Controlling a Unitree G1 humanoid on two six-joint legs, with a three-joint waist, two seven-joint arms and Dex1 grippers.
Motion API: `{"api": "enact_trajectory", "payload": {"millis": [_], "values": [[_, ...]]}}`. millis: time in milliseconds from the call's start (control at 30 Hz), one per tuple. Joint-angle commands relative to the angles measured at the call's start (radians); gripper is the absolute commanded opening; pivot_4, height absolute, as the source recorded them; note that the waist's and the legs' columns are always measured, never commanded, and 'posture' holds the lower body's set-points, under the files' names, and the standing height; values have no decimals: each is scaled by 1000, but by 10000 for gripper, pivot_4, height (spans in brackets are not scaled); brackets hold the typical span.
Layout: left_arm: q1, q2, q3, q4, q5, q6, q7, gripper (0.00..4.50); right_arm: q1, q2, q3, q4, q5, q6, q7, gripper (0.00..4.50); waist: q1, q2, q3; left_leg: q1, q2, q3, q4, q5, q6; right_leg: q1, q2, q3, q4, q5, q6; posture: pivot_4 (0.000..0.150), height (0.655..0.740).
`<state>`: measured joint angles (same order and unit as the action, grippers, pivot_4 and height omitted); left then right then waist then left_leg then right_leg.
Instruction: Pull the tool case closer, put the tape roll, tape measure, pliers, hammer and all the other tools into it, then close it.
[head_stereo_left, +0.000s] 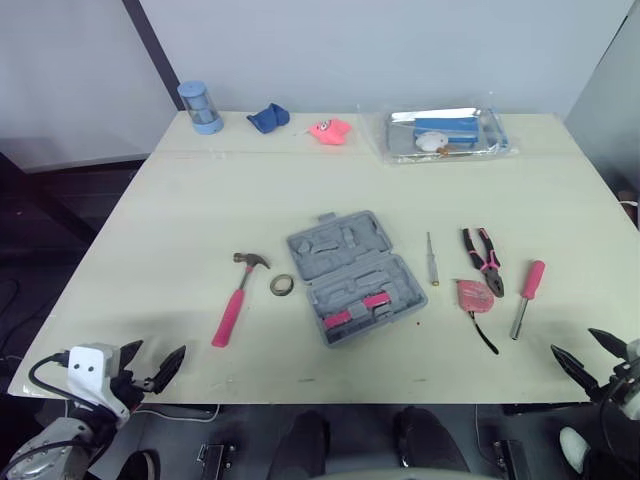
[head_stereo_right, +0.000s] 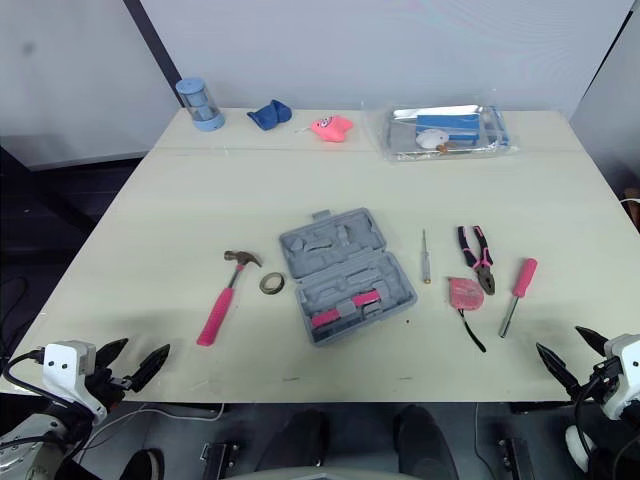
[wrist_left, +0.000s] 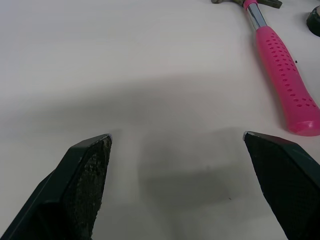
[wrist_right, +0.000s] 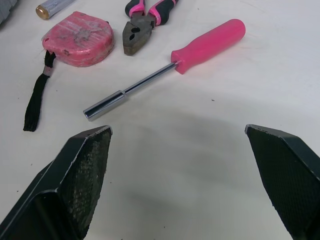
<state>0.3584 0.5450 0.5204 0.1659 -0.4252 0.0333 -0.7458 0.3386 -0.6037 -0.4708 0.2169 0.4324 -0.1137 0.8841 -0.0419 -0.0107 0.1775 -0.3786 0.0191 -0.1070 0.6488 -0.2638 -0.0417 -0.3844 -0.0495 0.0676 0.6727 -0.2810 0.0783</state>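
Observation:
An open grey tool case (head_stereo_left: 352, 276) lies mid-table with pink parts in its near half. To its left lie a pink-handled hammer (head_stereo_left: 237, 298) and a small tape roll (head_stereo_left: 282, 285). Right of the case are a thin silver bit (head_stereo_left: 431, 258), pink-and-black pliers (head_stereo_left: 482, 259), a pink tape measure (head_stereo_left: 475, 295) with a black strap, and a pink-handled nut driver (head_stereo_left: 526, 296). My left gripper (head_stereo_left: 150, 366) is open at the table's near-left edge. My right gripper (head_stereo_left: 590, 354) is open at the near-right edge, short of the nut driver (wrist_right: 170, 68).
Along the far edge stand a blue cylinder (head_stereo_left: 199, 106), a blue cloth (head_stereo_left: 268, 118), a pink object (head_stereo_left: 329, 130) and a clear plastic bag (head_stereo_left: 445, 134) holding a blue box. A wide bare strip of table (head_stereo_left: 300, 190) separates them from the tools.

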Motion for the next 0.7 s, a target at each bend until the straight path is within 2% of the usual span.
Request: {"api": "enact_trajectory", "payload": {"millis": [33, 400, 700], "values": [[9, 5, 18, -42, -12, 1, 4, 44822, 14, -14, -32, -61, 18, 20, -16, 45000, 0, 0, 0, 0, 0, 0, 0, 0, 0, 0, 0, 0, 0, 0, 0, 1500, 7400], [7, 0, 17, -73, -13, 21, 20, 44822, 18, -23, -40, -139, 18, 82, -42, 45000, 0, -1, -1, 0, 0, 0, 0, 0, 0, 0, 0, 0, 0, 0, 0, 1500, 7400], [9, 22, 13, -157, -69, 64, -44, 44822, -54, -54, -27, -193, 62, 131, -12, 45000, -1, -1, -1, 0, 0, 0, 0, 0, 0, 0, 0, 0, 0, 0, 0, 1500, 7400]]}}
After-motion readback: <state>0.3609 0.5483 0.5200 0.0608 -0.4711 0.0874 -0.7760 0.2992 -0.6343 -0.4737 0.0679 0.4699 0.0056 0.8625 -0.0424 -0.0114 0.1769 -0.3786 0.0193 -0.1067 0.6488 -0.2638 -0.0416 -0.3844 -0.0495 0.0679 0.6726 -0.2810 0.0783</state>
